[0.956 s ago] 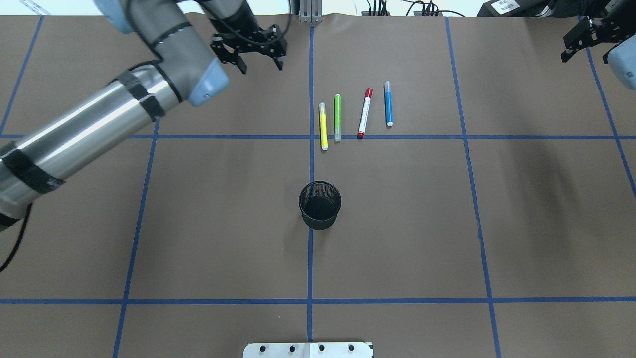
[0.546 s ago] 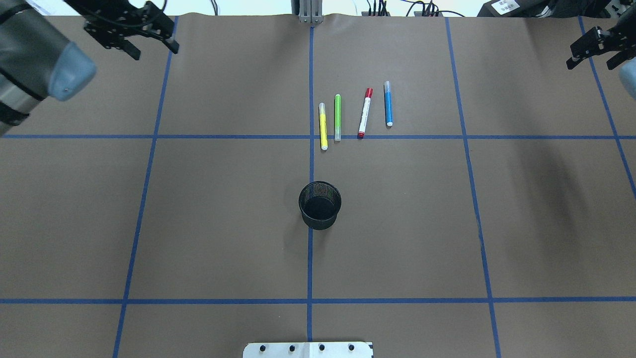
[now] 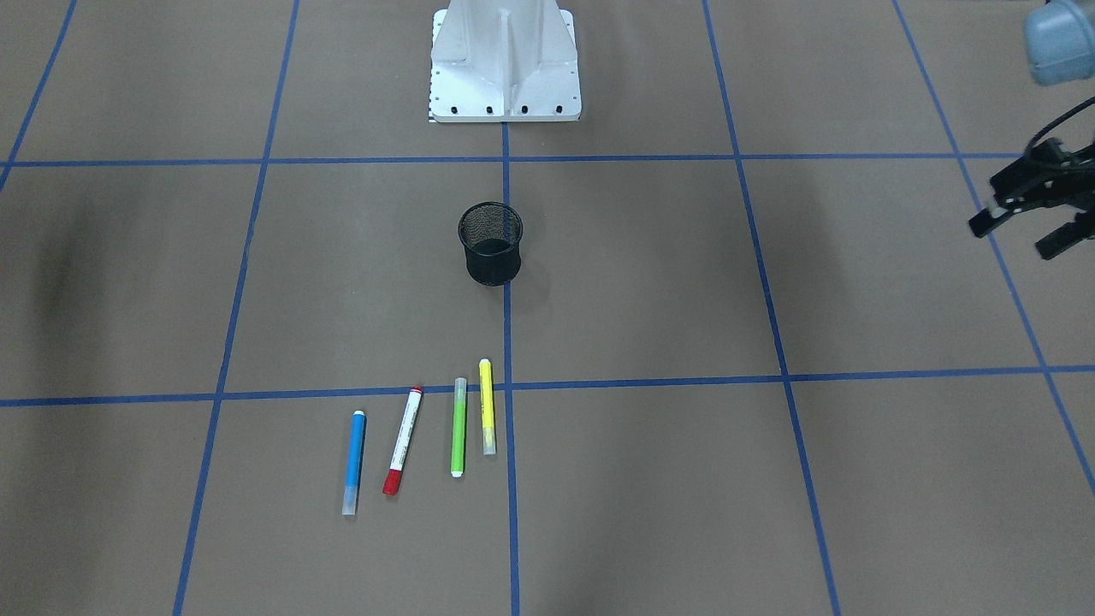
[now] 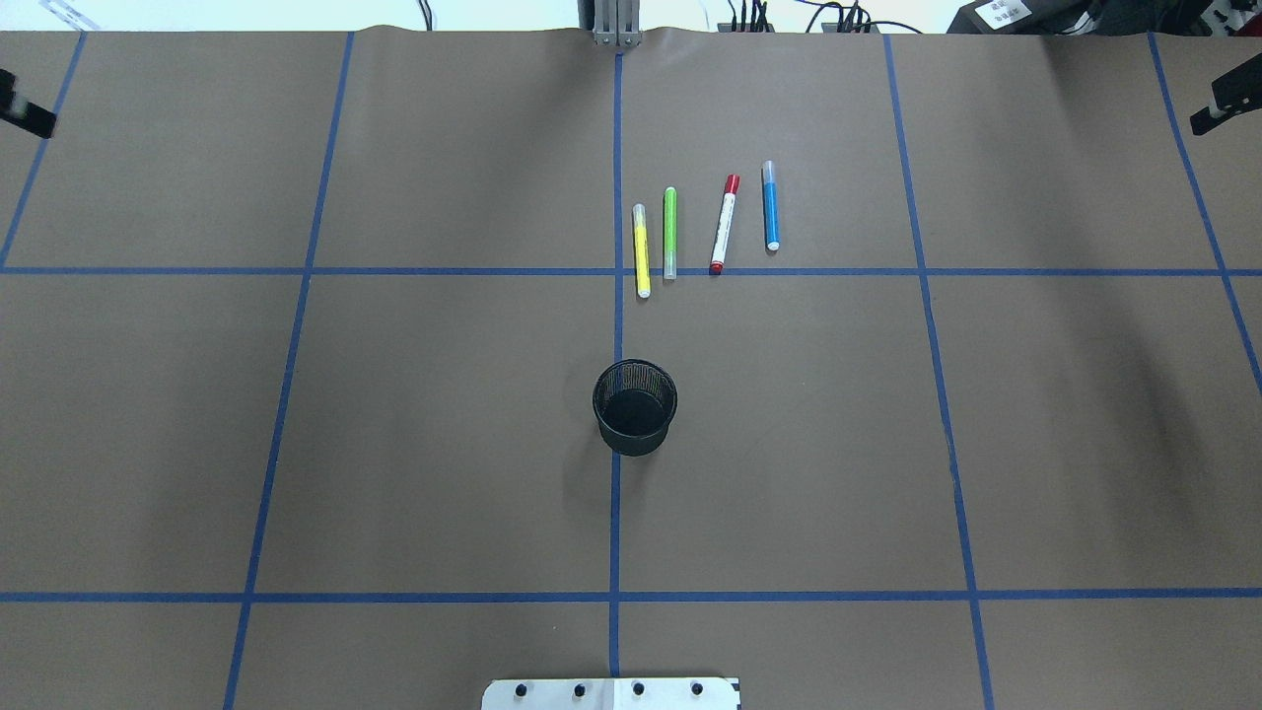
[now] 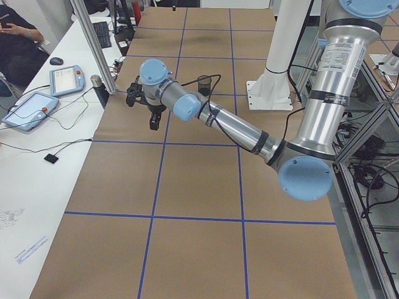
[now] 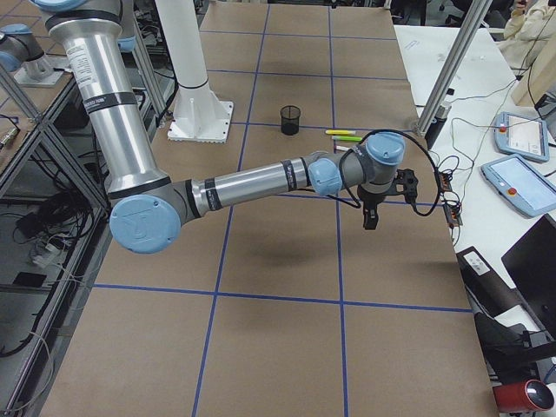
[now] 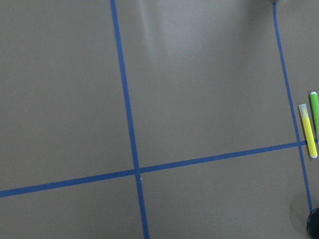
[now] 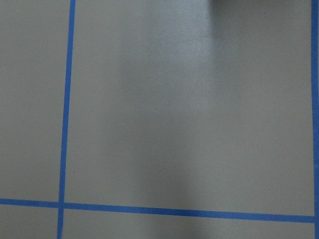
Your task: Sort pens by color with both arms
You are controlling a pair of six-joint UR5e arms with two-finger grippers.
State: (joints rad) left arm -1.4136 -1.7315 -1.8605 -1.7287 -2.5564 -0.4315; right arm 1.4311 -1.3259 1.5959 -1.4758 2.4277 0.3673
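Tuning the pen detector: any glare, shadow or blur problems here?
Overhead exterior: even light, yellow pen crisp. Left wrist: pale sheen at top centre, green pen at the right edge. Right wrist: soft, uneven shading down the middle. Front-facing: dark shadow patch at left.

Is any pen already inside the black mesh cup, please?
No: the yellow pen, green pen, red-capped pen and blue pen all lie on the table outside the cup.

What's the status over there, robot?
Left gripper open, empty, out wide. Right gripper at frame edge, open. Pens lying in a row, none gripped. Mesh cup stands apart.
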